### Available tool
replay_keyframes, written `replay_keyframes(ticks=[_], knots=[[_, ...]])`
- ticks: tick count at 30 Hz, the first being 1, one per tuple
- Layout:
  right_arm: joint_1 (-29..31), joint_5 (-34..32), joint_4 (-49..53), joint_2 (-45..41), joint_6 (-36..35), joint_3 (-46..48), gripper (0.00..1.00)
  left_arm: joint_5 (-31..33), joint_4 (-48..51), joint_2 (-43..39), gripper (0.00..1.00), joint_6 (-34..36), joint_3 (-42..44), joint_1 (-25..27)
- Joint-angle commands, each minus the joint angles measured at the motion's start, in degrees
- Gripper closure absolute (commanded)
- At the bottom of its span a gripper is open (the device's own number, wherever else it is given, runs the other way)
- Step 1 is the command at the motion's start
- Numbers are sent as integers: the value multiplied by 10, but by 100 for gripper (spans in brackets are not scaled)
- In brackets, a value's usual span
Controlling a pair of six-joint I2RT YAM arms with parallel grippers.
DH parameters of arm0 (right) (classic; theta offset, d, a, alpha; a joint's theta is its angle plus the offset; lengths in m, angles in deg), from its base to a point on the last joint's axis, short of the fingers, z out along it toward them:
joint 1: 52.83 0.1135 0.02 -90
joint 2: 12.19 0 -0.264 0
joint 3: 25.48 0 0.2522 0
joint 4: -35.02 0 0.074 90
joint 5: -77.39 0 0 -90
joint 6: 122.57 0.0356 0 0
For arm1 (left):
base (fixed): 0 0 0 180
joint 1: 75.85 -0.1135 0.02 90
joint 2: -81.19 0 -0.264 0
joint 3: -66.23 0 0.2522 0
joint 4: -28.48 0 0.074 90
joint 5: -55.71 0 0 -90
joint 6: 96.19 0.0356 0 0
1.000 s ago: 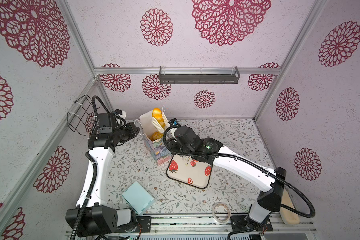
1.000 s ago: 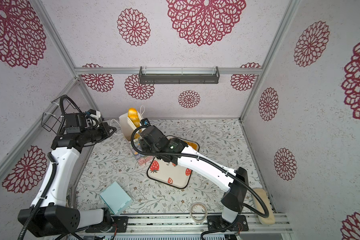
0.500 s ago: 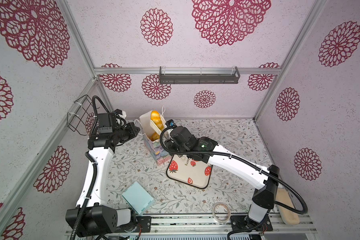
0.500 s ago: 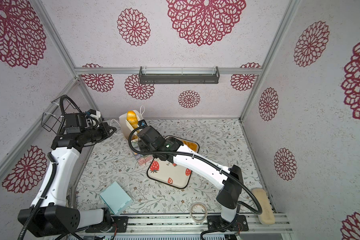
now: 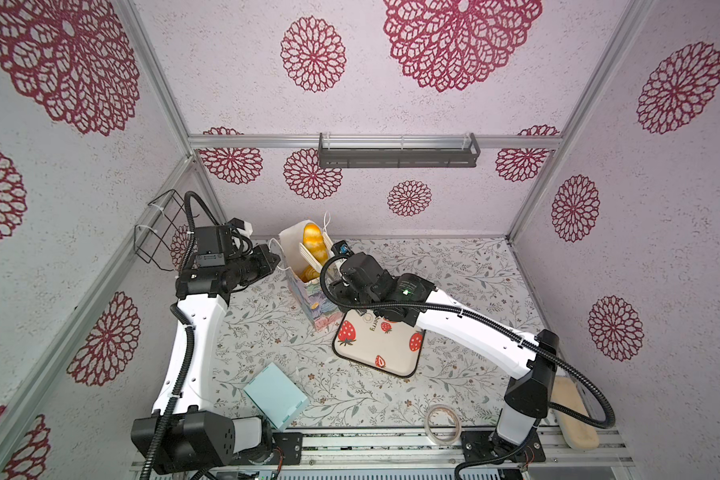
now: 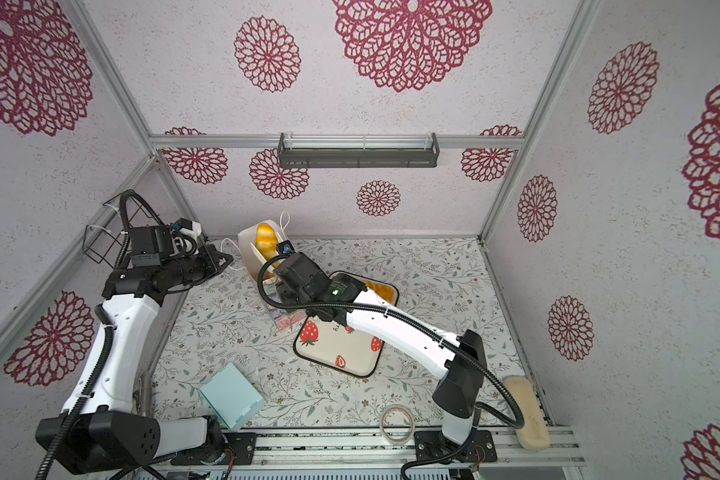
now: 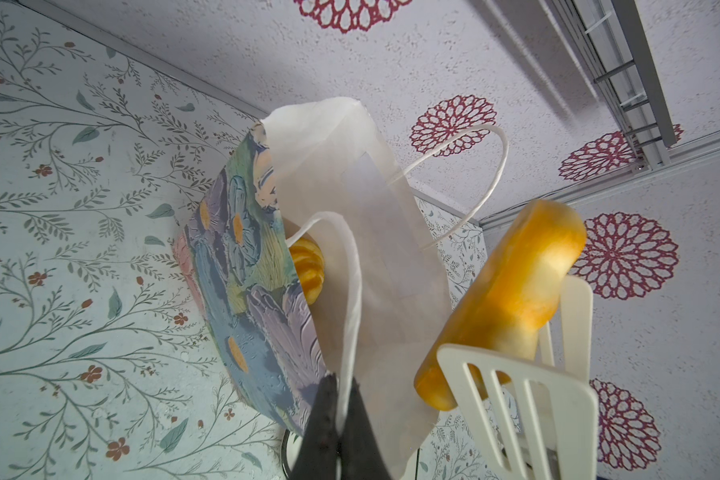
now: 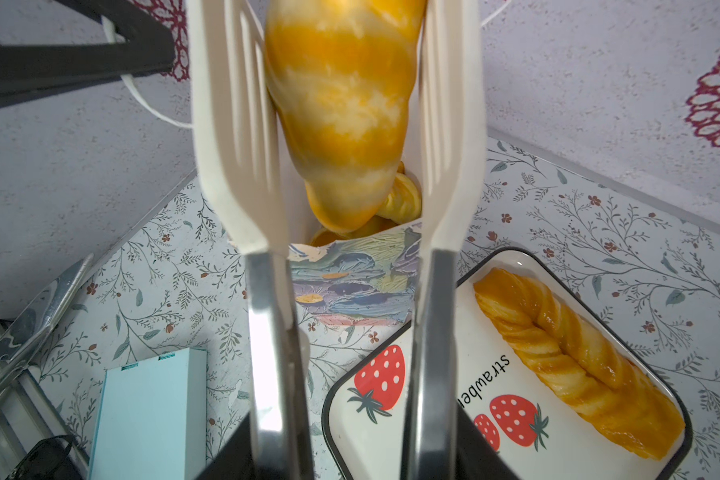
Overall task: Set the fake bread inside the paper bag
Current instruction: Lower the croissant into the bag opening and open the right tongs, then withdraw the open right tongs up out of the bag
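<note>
The right jaws are closed on the two metal arms of a pair of tongs [image 8: 269, 332]. The tongs' white slotted blades stand either side of the long loaf [image 8: 341, 104], close against it. One blade looks to touch it; at the other I cannot tell contact from a hair of gap. The loaf's long axis runs across the tongs, between the blades. It is steeply tilted, its lower tip inside the mouth of the paper bag [image 5: 308, 305], on or just above the rolls [image 8: 404, 195] that fill the bag. Most of its length stands above the rim. So the loaf lies directly forward of the right jaws, and the bag lies beneath the loaf's lower end. The coming move, as I judge it, is to let the blades spread and draw the tongs back along their own length, so the loaf slides down rather than tipping over the rim. With the rolls so high, it will probably end up poking out. The left jaws are pinched tight on one white cord handle [image 7: 350, 291], on the bag's side away from the right arm, steadying the mouth. They are near the loaf but have no free grip. One twisted bread [image 8: 578, 357] lies on the strawberry tray [image 5: 377, 345] on the desk [image 5: 474, 270], just beside the bag and under the right arm, plainly the nearer arm for it.
</note>
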Motion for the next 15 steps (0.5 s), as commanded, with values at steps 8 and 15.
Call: replay_keyframes(ticks=[8, 15], knots=[[-4, -7, -15, -3, -8, -28, 42, -1, -2, -6, 100, 3, -8, 1], [-6, -25, -26, -35, -2, -8, 43, 0, -3, -5, 100, 3, -5, 1]])
